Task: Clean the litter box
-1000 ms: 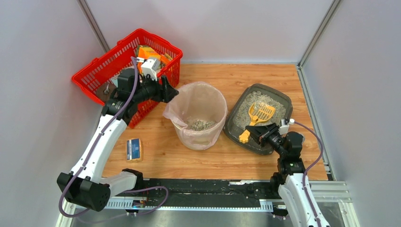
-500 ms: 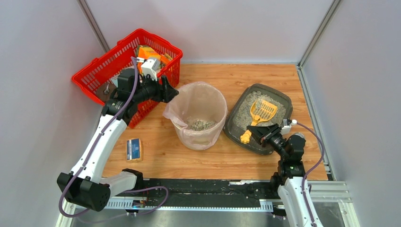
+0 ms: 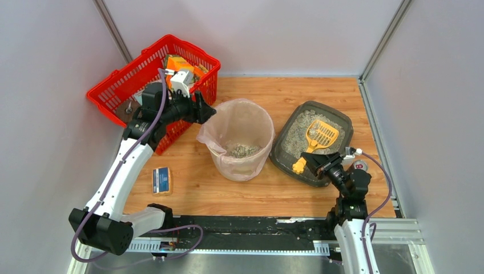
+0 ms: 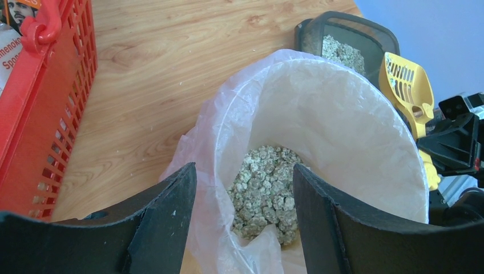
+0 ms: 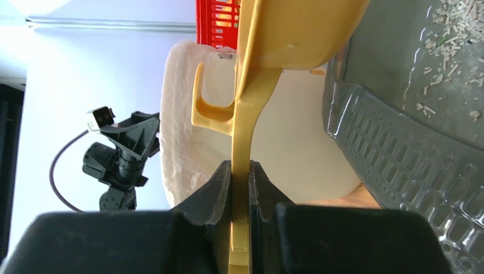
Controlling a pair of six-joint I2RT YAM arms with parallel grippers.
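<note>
Top view: the shallow dark grey plastic litter box (image 3: 328, 105) is sitting on the wooden surface (image 3: 297, 91) at 3 o'clock of the round beige bin w/ clear bag liner (image 3: 245, 168), tilted so one short end is pointing toward 1 o'clock. Placing them just beside each other is making for a short carry btwn tray and bin. The right hand (image 3: 313, 164) is pinching the handle of the yellow slotted plastic scoop (image 3: 315, 137) at the tray's 7 o'clock edge, blade over the litter, prob. lining up for a pass. The left hand (image 3: 204, 109) is waiting at the bin's 10 o'clock rim, in front of the red mesh plastic basket (image 3: 103, 85).

Left wrist view: the left hand (image 4: 244, 171) is spread wide, fingers (image 4: 171, 217) straddling the bag's near rim (image 4: 342, 114) but gripping nothing. I'm reading this as readiness to steady the bin. Greyish clumps (image 4: 265, 188) are lying at the bottom, so some waste is already in. Litter box (image 4: 342, 20) and scoop (image 4: 408, 85) are showing at 1–2 o'clock.

Right wrist view: the right hand (image 5: 241, 182) is pressing both fingers (image 5: 220, 188) flat on the thin scoop handle (image 5: 251, 103). Gripping low on the handle is giving the blade reach. The tray's perforated wall (image 5: 399, 154) is filling the 3 o'clock side, the bin (image 5: 285, 142) at 12.
</note>
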